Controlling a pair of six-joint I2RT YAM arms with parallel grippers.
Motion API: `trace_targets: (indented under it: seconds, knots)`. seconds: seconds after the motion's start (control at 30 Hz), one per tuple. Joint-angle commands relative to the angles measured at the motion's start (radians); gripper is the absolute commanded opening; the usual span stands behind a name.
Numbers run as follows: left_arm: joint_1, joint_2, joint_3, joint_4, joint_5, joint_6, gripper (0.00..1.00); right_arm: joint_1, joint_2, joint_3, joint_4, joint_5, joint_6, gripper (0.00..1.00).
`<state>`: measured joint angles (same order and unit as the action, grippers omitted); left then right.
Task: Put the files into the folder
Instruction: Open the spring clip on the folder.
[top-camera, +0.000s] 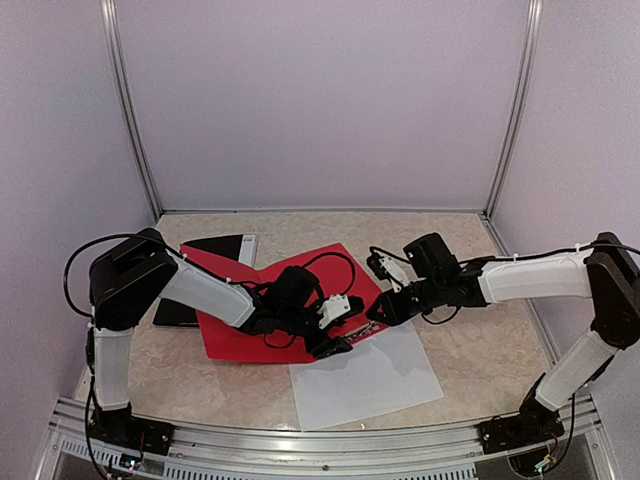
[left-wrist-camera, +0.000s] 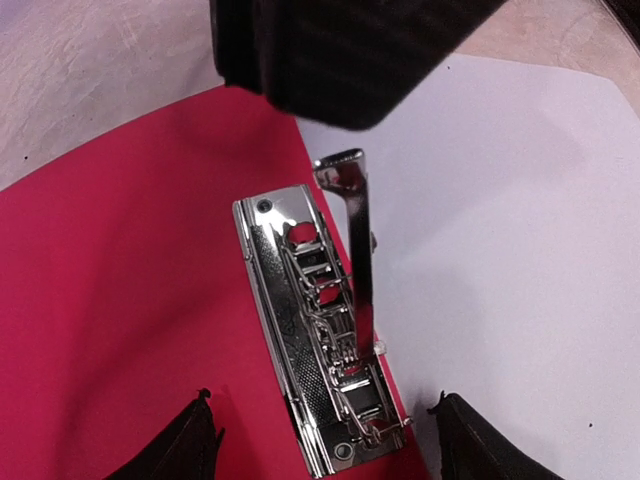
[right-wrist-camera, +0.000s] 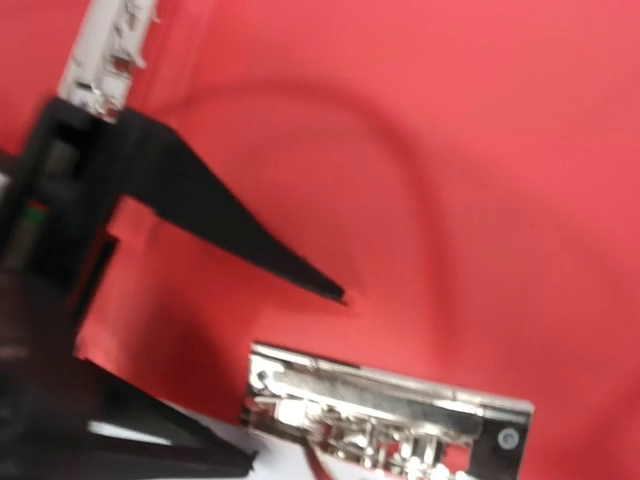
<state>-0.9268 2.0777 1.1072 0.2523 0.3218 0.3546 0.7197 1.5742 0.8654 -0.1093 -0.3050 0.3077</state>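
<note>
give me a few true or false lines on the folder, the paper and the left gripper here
1. The red folder lies open on the table. True.
2. The lever of the metal clip is pressed down flat. False: it stands raised.
3. A white sheet lies flat at the folder's near edge. True.
4. The left gripper is shut on the sheet. False: its fingers stand apart over the clip and hold nothing.
</note>
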Motion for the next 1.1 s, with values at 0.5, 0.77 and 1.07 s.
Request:
trace_targets:
  seconds: [0.5,0.77,1.07]
  knots:
    - [-0.032,-0.030,0.170,-0.136,0.052,-0.033,0.72,-0.029,-0.180,-0.072,-0.088,0.181,0.072,0.38]
    - [-0.051,0.046,0.263,-0.149,0.077,-0.031,0.61,-0.104,-0.233,-0.133,-0.092,0.196,0.098,0.35]
    - [-0.062,0.105,0.312,-0.183,0.065,-0.041,0.44,-0.140,-0.265,-0.174,-0.089,0.186,0.094,0.33]
